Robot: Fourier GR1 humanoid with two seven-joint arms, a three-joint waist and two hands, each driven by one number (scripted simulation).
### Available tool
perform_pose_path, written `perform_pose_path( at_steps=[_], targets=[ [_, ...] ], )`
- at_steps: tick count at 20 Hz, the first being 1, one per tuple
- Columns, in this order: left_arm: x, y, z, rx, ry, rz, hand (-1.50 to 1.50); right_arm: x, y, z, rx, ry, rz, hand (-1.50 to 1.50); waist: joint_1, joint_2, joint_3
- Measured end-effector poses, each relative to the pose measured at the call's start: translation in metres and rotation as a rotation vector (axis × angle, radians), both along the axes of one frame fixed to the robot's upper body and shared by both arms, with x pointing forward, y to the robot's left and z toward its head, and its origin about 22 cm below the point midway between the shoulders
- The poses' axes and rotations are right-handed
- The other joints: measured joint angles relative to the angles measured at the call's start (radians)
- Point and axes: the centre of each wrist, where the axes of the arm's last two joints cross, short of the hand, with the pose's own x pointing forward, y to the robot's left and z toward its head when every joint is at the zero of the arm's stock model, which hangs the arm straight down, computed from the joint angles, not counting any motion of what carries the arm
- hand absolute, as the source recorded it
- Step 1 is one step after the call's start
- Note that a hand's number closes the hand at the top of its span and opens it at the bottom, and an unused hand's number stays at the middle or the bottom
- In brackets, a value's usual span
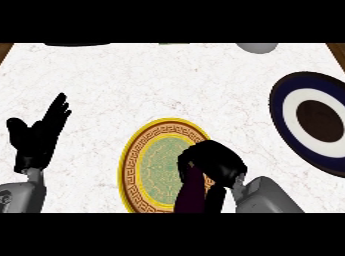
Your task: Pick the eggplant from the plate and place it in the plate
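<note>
Setting reads as a kitchen: a white marble-veined counter (167, 80) with brown wood showing at both far corners. Tableware is laid out on it, namely a gold-rimmed plate (142, 145) with a Greek-key border and green centre, and to the right a dark blue plate (289, 95) with a white ring and brown middle. A dark purple eggplant (192, 192) is held in the right hand over the gold plate's near edge; a pale rounded vessel (258, 47) is cut off at the far edge.

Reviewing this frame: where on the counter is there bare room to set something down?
Bare marble counter lies between the resting left hand and the gold-rimmed plate, and across the far side. The dark-blue plate is empty. It is crowded where the right hand curls round the eggplant over the gold-rimmed plate.
</note>
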Motion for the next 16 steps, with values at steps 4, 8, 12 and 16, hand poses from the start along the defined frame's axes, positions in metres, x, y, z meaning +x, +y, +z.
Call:
perform_pose_path(
  at_steps=[4, 8, 12, 16],
  targets=[
    [-0.006, 0.007, -0.005, -0.008, 0.012, 0.026, 0.00, -0.022, -0.045, 0.039, 0.098, -0.154, 0.071, 1.50, -0.026, -0.004, 0.001],
    [-0.011, 0.011, -0.007, -0.006, 0.016, 0.040, 0.00, -0.039, -0.089, 0.077, 0.223, -0.349, -0.014, 1.50, -0.039, -0.004, 0.002],
    [-0.013, 0.011, -0.002, -0.006, 0.008, 0.038, 0.00, -0.052, -0.130, 0.109, 0.317, -0.549, -0.183, 1.50, -0.038, -0.001, 0.003],
    [-0.006, 0.005, 0.000, -0.007, 0.001, 0.018, 0.00, -0.064, -0.175, 0.128, 0.357, -0.647, -0.349, 1.50, -0.023, 0.006, 0.002]
  ],
)
